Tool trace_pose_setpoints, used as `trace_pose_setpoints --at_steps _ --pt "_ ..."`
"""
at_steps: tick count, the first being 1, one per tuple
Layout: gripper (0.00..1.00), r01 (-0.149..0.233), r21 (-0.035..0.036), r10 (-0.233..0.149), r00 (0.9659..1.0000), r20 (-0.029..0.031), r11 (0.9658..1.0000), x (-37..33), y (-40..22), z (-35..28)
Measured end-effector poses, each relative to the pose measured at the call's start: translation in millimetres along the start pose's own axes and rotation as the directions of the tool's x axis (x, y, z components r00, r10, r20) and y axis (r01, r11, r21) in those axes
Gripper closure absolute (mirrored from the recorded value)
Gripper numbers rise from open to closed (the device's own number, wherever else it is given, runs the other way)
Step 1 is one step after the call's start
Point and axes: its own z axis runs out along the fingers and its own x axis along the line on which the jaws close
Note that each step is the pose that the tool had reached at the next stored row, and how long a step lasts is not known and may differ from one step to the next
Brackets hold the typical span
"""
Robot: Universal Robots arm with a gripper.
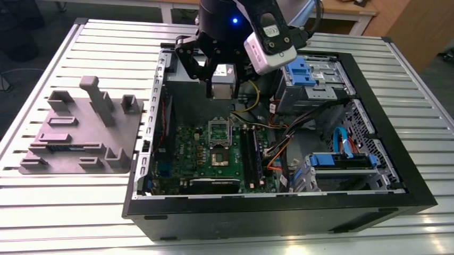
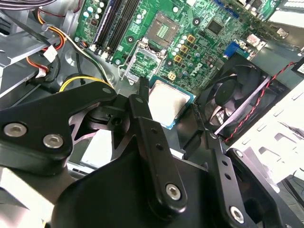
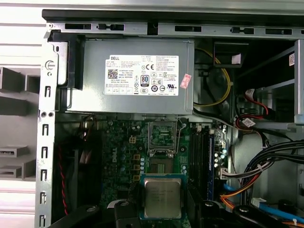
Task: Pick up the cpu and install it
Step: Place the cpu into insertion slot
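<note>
My gripper (image 1: 223, 89) is shut on the cpu (image 1: 223, 84), a small silver square chip. I hold it in the air above the open computer case (image 1: 397, 186), just in front of the power supply. In both wrist views the cpu (image 2: 166, 102) (image 3: 162, 197) sits flat between the black fingers (image 2: 142, 109) (image 3: 124, 209). Below it on the green motherboard (image 1: 191, 143) is the socket (image 1: 221, 156) (image 3: 161, 166) (image 2: 164, 31). The socket's metal frame (image 1: 218, 133) (image 3: 162, 135) is lifted open on the power supply side.
A grey power supply with a white label (image 3: 128, 76) fills the case's far end. A black fan (image 2: 232, 95), memory slots (image 1: 250, 151), loose cables (image 1: 284, 143) and blue drive cages (image 1: 305, 71) surround the socket. A grey fixture plate (image 1: 78, 133) lies on the slatted table at the exterior view's left.
</note>
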Motion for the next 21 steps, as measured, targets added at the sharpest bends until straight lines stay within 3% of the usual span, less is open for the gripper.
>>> trace_pose_setpoints --at_steps 11,21 --pt "0.53 -0.007 -0.0001 0.007 1.0000 0.0002 1.0000 -2.0 -2.2 16.0" --pt "0.53 -0.008 0.0017 0.008 1.0000 0.0002 1.0000 -2.1 -2.2 16.2"
